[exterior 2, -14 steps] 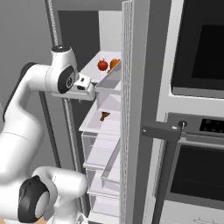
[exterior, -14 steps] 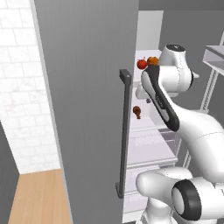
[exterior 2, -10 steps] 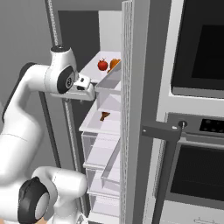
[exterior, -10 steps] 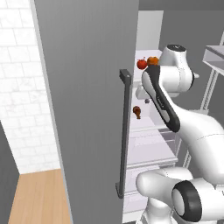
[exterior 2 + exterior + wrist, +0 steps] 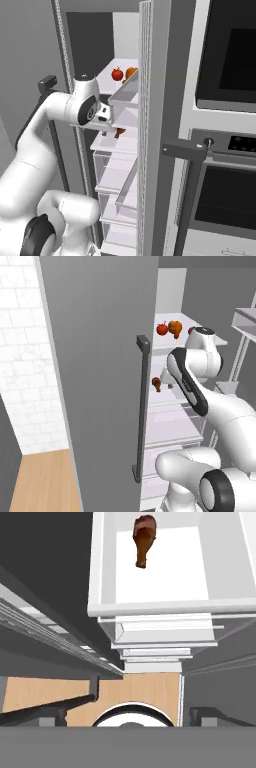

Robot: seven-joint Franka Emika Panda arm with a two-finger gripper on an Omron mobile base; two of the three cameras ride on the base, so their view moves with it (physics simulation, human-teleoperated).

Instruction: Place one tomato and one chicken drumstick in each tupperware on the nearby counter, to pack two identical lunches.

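A brown chicken drumstick (image 5: 144, 539) lies on a white fridge shelf (image 5: 165, 577), ahead of my gripper (image 5: 130, 714). The gripper is open, its fingertips (image 5: 52, 713) wide apart with nothing between them. The same drumstick (image 5: 156, 383) (image 5: 119, 132) rests on the middle shelf, just below my hand. On the upper shelf sit a red tomato (image 5: 162, 329) (image 5: 117, 74) and an orange-brown drumstick (image 5: 175, 327) (image 5: 131, 73). My arm partly hides another red tomato (image 5: 191, 331). The tupperware and the counter are out of view.
The grey fridge door (image 5: 95, 381) stands open on the left, its dark handle (image 5: 142, 406) close to my arm. Door bins (image 5: 125, 95) and the fridge's right wall (image 5: 160, 125) hem the shelves. An oven (image 5: 225, 150) stands to the right. Wooden floor (image 5: 40, 481) lies below.
My hand has sunk a little in front of the shelves, toward the middle shelf. The food has not moved, and the gripper has stayed open.
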